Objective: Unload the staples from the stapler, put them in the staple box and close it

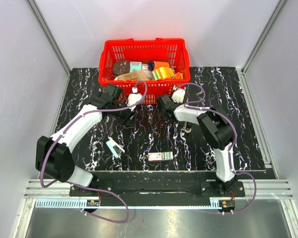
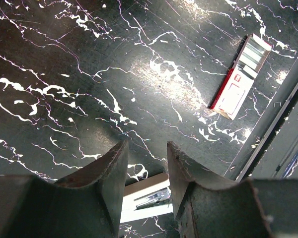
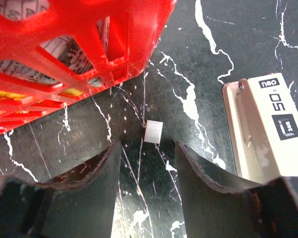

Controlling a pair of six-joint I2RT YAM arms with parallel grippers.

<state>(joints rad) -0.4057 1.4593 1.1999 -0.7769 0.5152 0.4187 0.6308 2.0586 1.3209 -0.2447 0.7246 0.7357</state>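
The light-blue stapler (image 1: 114, 147) lies on the black marbled table, left of centre. In the left wrist view its white body with a silvery metal inner part (image 2: 150, 199) shows low between my fingers. My left gripper (image 1: 127, 115) (image 2: 146, 148) is open and empty, above the table and farther back than the stapler. My right gripper (image 1: 165, 105) (image 3: 148, 146) is open and empty, just in front of the red basket and far from the stapler.
A red basket (image 1: 144, 48) (image 3: 64, 49) full of items stands at the back. A flat white-and-red box (image 1: 160, 156) (image 2: 241, 79) lies near the front edge. A small white paper square (image 3: 153, 131) and a beige labelled block (image 3: 268, 134) lie by the right gripper.
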